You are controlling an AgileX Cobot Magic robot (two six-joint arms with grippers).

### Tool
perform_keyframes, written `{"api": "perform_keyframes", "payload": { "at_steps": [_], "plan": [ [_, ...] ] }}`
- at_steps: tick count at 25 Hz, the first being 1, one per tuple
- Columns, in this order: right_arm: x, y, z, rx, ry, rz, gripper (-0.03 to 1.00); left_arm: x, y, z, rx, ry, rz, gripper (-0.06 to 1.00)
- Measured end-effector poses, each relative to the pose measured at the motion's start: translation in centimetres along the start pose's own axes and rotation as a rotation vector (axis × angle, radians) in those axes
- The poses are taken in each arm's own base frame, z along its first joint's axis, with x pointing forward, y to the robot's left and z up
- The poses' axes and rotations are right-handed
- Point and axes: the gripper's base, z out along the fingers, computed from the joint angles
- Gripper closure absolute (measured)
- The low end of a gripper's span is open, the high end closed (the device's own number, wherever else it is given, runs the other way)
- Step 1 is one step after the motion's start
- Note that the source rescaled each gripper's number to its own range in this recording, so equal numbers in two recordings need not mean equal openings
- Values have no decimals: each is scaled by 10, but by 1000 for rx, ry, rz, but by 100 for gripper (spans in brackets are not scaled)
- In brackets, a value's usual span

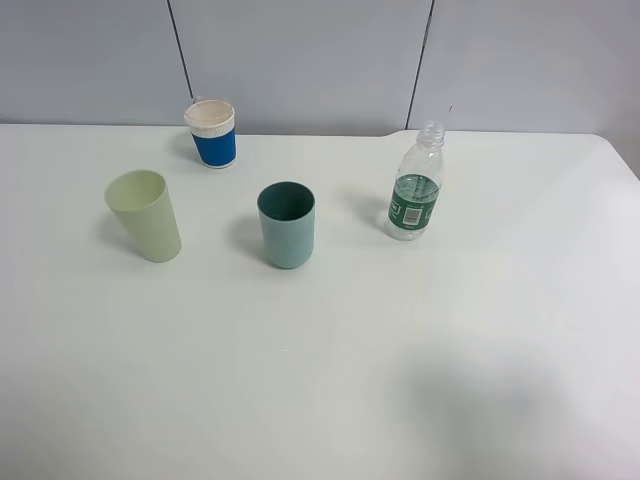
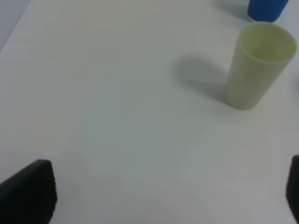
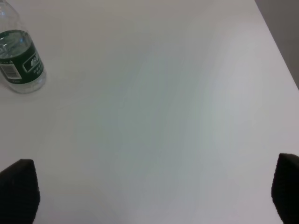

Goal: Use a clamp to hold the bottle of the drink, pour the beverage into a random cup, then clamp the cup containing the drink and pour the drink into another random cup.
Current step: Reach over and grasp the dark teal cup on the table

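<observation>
— Looking across the tabletop (image 1: 420, 380), what stands where?

— Four things, all upright and none touching. The bottle (image 1: 415, 190) is on the right side, uncapped, with a green label round its lower half. The teal cup (image 1: 287, 225) stands near the middle, to the left of the bottle. Further left is a pale yellow-green cup (image 1: 145, 215). Behind those two, close to the wall, sits a blue-and-white paper cup (image 1: 212, 133).

— Is there anything in the bottle?

— Yes, a clear drink (image 3: 21, 85) fills the lower part. The neck looks empty.

— And in the teal cup?

— Its inside is dark green, and from here I cannot tell whether it holds any liquid.

— What are the arms doing?

— The left fingers (image 2: 28, 193) are spread wide with only bare tabletop between them. They grasp nothing. The pale yellow-green cup (image 2: 257, 65) stands well ahead of them, with the edge of the blue-and-white paper cup (image 2: 266, 9) beyond it.

— And the other arm?

— The right fingers (image 3: 18, 191) are likewise released and stand wide apart over bare white surface. The bottle (image 3: 18, 56) is ahead of them and off to one side, well apart from both tips.
</observation>
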Motion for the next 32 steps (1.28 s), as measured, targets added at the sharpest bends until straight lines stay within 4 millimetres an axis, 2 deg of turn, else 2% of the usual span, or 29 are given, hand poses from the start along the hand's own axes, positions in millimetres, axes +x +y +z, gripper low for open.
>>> {"api": "perform_keyframes", "payload": {
  "at_steps": [19, 32],
  "plan": [
    [0, 0, 0, 0, 0, 0, -3, 0, 0, 0, 0, 0, 0, -6],
    [0, 0, 0, 0, 0, 0, -3, -5, 0, 11, 11, 76, 9, -6]
  ]
}}
